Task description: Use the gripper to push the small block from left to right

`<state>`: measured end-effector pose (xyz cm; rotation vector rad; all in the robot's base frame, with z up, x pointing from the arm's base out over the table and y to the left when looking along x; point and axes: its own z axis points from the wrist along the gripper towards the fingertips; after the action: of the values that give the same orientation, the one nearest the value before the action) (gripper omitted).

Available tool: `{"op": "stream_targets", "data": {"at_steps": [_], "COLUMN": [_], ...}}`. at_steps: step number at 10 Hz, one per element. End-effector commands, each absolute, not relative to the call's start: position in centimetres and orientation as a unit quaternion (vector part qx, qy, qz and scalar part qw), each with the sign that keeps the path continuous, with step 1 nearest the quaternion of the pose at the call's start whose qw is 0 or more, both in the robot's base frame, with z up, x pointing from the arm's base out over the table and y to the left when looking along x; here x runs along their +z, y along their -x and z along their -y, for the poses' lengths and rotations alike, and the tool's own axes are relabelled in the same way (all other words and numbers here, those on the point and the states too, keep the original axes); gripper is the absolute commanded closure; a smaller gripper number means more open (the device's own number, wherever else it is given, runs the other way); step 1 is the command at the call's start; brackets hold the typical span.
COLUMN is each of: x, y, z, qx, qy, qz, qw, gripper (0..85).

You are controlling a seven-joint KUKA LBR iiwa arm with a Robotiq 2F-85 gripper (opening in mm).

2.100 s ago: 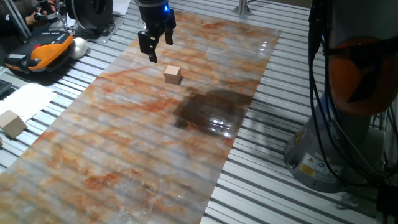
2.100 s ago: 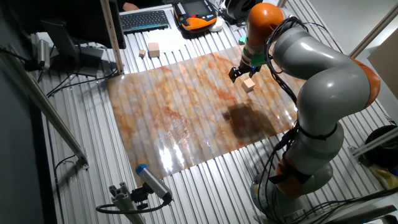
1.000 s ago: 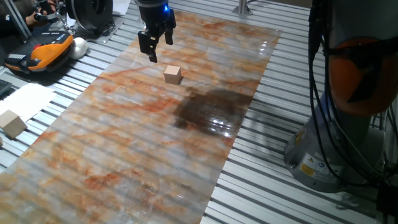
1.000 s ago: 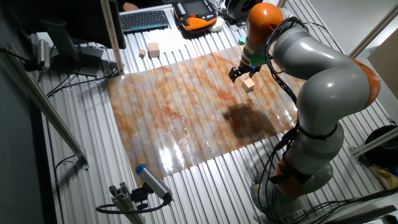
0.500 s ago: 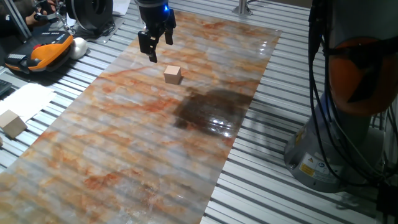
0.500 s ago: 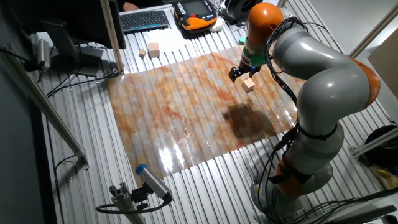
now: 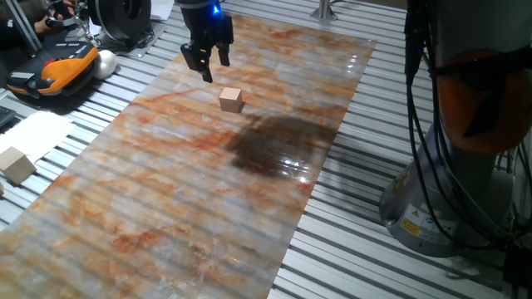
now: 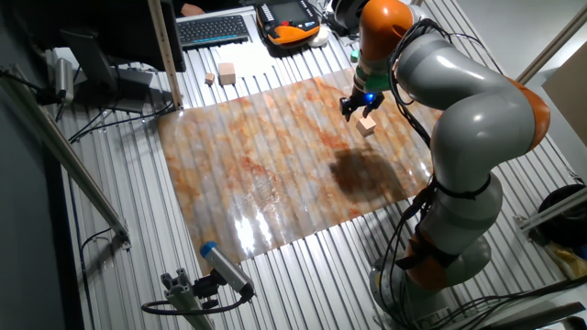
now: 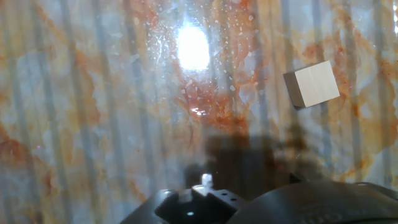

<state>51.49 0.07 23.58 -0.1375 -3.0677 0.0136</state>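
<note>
The small block (image 7: 231, 100) is a tan wooden cube resting on the marbled orange-grey mat (image 7: 191, 191), apart from everything else. My gripper (image 7: 213, 66) hangs just behind and to the left of it, blue light glowing, its two dark fingers spread with nothing between them. In the other fixed view the gripper (image 8: 355, 110) sits close to the upper left of the small block (image 8: 368, 126) with a small gap. The hand view shows the small block (image 9: 312, 84) at the upper right, tilted on the mat; my fingers are at the bottom of that view.
A larger pale wooden block (image 7: 16, 164) lies off the mat at the left. An orange-black device (image 7: 58, 68) and a keyboard (image 8: 214, 29) sit off the mat's left side. The robot base (image 7: 453, 191) stands off the mat's right side.
The gripper has shifted slightly down and the arm has changed its pose a little. The small block has not moved.
</note>
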Motion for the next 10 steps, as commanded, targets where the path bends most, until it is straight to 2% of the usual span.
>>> {"op": "stream_targets", "data": {"at_steps": [1, 3, 8, 10], "x": [23.58, 23.60, 23.62, 23.64], "y": [-51.48, -51.34, -51.28, -51.10], "z": [-0.08, -0.08, -0.11, -0.11], "qx": [0.005, 0.005, 0.006, 0.006], "qy": [0.045, 0.045, 0.037, 0.036], "qz": [0.998, 0.999, 0.999, 0.999], "qw": [0.034, 0.026, 0.023, 0.013], "gripper": [85.0, 85.0, 85.0, 85.0]}}
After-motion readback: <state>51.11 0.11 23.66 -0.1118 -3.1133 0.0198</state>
